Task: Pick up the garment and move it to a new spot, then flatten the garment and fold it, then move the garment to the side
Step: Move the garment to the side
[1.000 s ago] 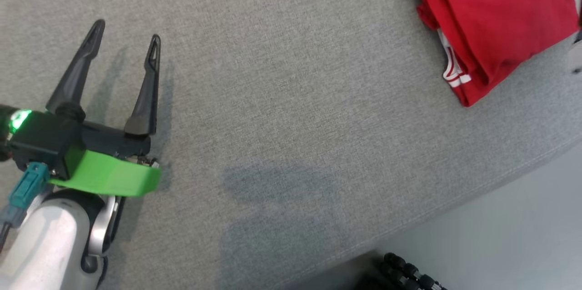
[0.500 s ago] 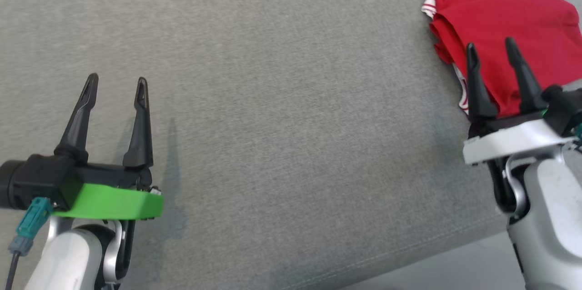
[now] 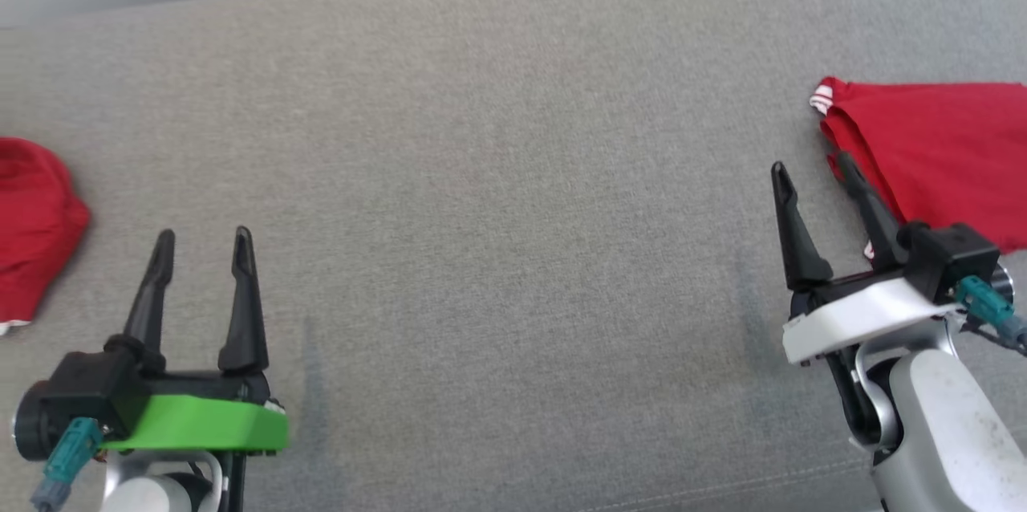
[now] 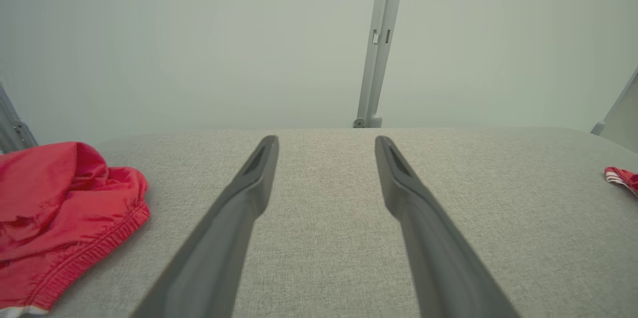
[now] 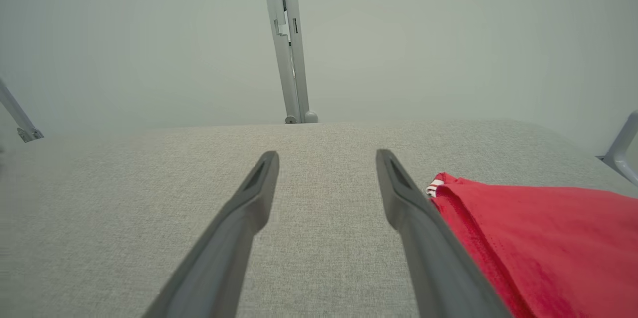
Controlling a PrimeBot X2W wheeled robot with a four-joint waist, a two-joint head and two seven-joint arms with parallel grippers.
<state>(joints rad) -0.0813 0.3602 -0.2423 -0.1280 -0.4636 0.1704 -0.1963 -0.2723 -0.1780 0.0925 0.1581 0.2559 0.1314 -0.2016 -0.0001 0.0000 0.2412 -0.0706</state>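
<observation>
Garment [image 3: 939, 159], folded, lies on worktop [image 3: 513, 175] just beside right tool [image 3: 810, 163]; it and left tool [image 3: 204, 233] are spread wide, holding nothing.

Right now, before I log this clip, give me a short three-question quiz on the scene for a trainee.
1. True or false: the left hand is shut on red cloth.
2. Which lies nearer the right hand? A: the folded garment. B: the crumpled garment.
3. Fill in: both garments lie on a ____ cushion.

Key
1. False: both hands are open and empty.
2. A: it lies just beside the right hand's fingers, while B is at the far left.
3. Gray.
</observation>
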